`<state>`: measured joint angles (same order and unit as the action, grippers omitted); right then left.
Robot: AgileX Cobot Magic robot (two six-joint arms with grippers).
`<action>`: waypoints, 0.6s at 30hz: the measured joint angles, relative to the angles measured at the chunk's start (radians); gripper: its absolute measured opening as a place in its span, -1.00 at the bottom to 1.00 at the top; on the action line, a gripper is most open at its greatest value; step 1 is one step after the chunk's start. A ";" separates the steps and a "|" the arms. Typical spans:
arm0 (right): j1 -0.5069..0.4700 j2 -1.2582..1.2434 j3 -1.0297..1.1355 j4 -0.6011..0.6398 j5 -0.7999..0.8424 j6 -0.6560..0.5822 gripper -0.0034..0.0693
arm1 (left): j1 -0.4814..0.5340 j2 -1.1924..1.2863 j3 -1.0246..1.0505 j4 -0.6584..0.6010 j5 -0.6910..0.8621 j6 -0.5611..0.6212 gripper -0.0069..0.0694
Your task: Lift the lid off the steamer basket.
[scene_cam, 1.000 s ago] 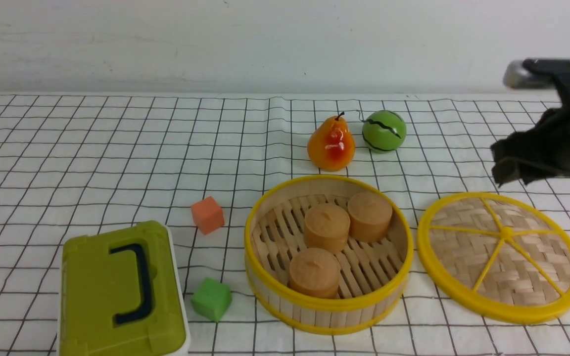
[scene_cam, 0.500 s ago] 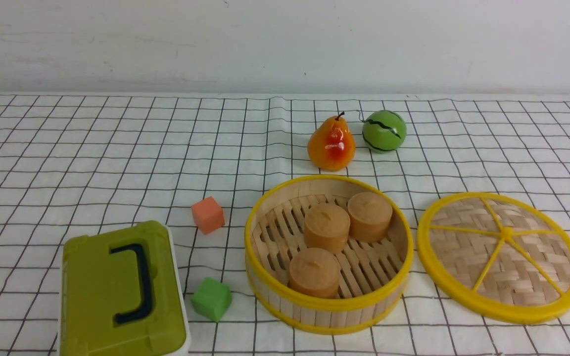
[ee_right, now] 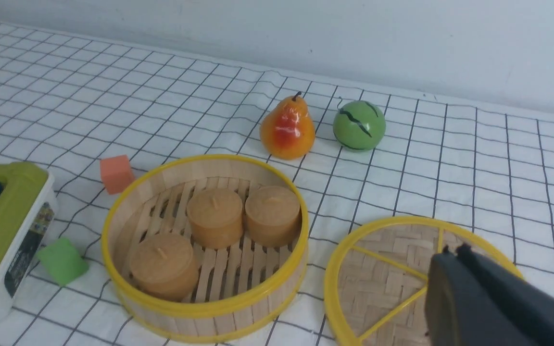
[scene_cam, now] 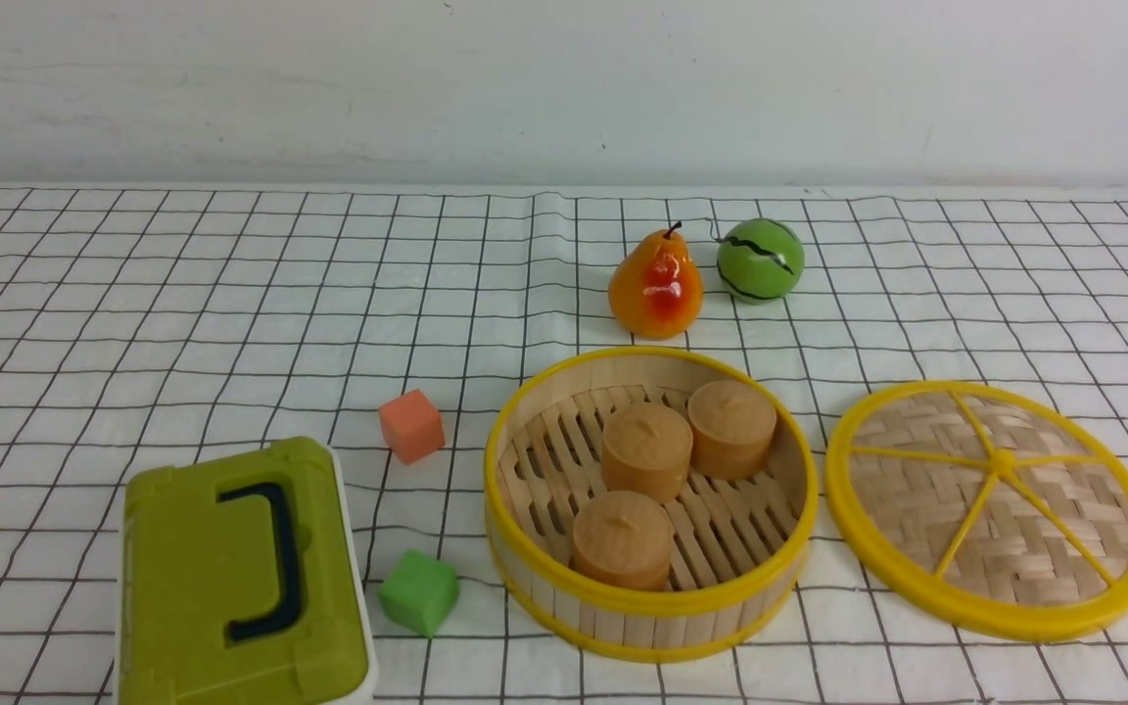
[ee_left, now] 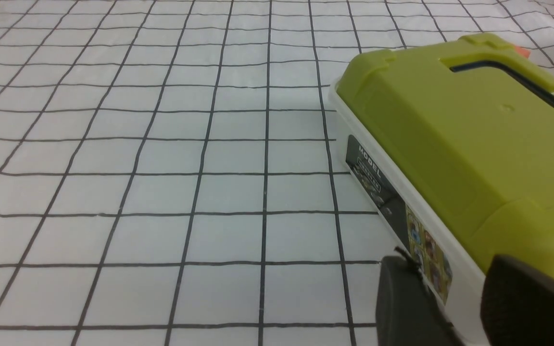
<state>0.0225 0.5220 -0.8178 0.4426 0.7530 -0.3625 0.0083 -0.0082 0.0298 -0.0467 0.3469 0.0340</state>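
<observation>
- Already the lid [scene_cam: 993, 509] is lying flat on the table [scene_cam: 231, 294], clear of the steamer basket [scene_cam: 642, 619], at about 3 o'clock from it in the front view, with the two rims nearly touching.
- Being round, the lid is showing no long axis; its knob and spokes are facing up.
- Neither arm is showing in the front view. The right pincer [ee_right: 455, 252] is hanging over the lid's near side with its jaws pressed together, gripping nothing, so the right arm is the nearer one.
- The left pincer [ee_left: 452, 269] is waiting by the green box [scene_cam: 231, 578], well away at the basket's 9 o'clock, jaws parted and empty.
- Judging by this, the job is looking done, leaving only a retreat.
</observation>
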 joint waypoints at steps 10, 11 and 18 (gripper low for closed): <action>0.000 -0.006 0.025 -0.018 -0.011 -0.001 -0.95 | 0.000 0.000 0.000 0.000 0.000 0.000 -0.19; 0.000 -0.014 0.046 -0.031 -0.044 -0.001 -0.95 | 0.000 0.000 0.000 0.000 0.000 0.000 -0.19; -0.002 -0.182 0.351 -0.157 -0.392 0.063 -0.95 | 0.000 0.000 0.000 0.000 0.000 0.000 -0.19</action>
<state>0.0206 0.3400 -0.4665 0.2853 0.3613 -0.3000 0.0083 -0.0082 0.0298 -0.0467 0.3469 0.0340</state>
